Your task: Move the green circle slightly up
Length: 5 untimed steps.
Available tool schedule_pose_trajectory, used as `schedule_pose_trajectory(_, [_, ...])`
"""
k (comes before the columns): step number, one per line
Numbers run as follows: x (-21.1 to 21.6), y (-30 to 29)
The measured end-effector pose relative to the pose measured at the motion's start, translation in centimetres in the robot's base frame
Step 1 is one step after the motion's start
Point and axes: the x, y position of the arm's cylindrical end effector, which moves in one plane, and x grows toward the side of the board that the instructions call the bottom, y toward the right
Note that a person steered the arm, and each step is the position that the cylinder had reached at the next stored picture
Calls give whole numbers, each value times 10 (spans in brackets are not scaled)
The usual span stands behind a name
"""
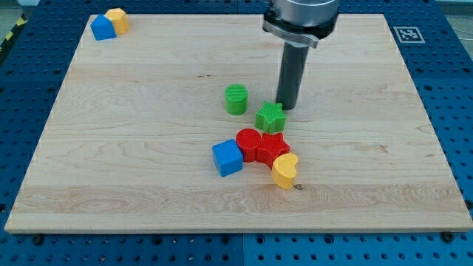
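1. The green circle (236, 99) stands upright near the middle of the wooden board (133, 148).
2. My tip (287, 107) rests on the board to the circle's right, apart from it, holding nothing.
3. A green star (270, 117) sits lower right of the circle, just below my tip.
4. Further below the circle, a red circle (248, 143), red star (272, 148), blue cube (228, 157) and yellow heart (284, 171) cluster together.

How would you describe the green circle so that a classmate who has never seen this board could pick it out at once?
Start at the wooden board and find the dark rod near its middle, my tip. Towards the view's left of it stand two green blocks. The green circle is the farther one, a smooth round cylinder standing alone, unlike the spiky green star beside the tip.
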Motion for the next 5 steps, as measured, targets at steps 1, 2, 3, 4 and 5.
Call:
schedule_pose_trajectory(1, [7,-24])
schedule_pose_trajectory(2, [9,-54])
schedule_pose_trajectory(3, [12,-88])
schedule_pose_trajectory(4, [10,-115])
schedule_pose_trajectory(5, [8,-119])
